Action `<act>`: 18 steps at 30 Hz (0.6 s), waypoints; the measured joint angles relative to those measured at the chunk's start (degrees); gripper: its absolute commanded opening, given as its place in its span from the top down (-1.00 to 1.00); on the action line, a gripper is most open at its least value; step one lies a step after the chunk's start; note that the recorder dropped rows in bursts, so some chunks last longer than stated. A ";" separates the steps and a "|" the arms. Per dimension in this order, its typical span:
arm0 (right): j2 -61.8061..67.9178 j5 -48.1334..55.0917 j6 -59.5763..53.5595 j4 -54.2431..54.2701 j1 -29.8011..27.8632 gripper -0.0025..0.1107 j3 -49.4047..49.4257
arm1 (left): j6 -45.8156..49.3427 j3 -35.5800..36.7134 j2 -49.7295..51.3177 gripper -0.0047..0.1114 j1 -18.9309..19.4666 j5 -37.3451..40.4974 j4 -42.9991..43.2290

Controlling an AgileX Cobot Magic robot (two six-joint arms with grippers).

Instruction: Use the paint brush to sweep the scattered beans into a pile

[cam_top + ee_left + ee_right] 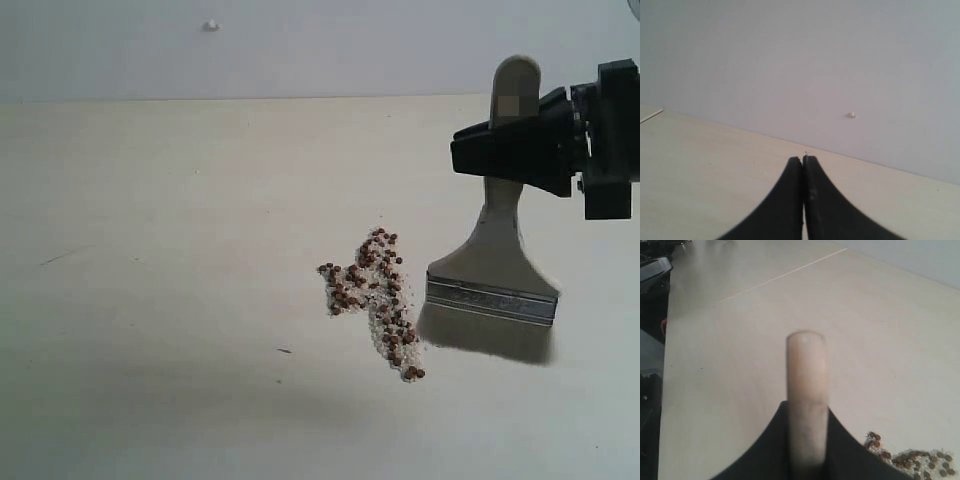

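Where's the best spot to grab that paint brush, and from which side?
Take the paint brush by its narrow handle, above the metal band, coming in sideways so the fingers press its two flat faces. It stands upright, bristles down beside the beans, leaving the handle free. The right arm holds it just so.

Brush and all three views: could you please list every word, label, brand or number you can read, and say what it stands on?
No text is readable in any view.
Brush, on the ferrule: faint stamped marks, too blurred to read.
Brush, on the handle: a blurred patch, nothing legible.
Nothing else shows writing.
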 measured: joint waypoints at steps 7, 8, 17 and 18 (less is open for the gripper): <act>0.00 2.22 2.57 -0.14 0.00 0.96 0.00 | 0.00 0.00 0.00 0.92 0.00 0.00 0.00; 0.00 2.22 2.57 -0.14 0.00 0.96 0.00 | 0.00 0.00 0.00 0.92 0.00 0.00 0.00; 0.00 2.33 2.82 -0.14 0.00 0.96 0.00 | 0.00 0.00 0.00 0.92 0.00 0.00 0.00; 0.00 2.33 2.82 -0.14 0.00 0.96 0.00 | 0.00 0.00 0.00 0.92 0.00 0.00 0.00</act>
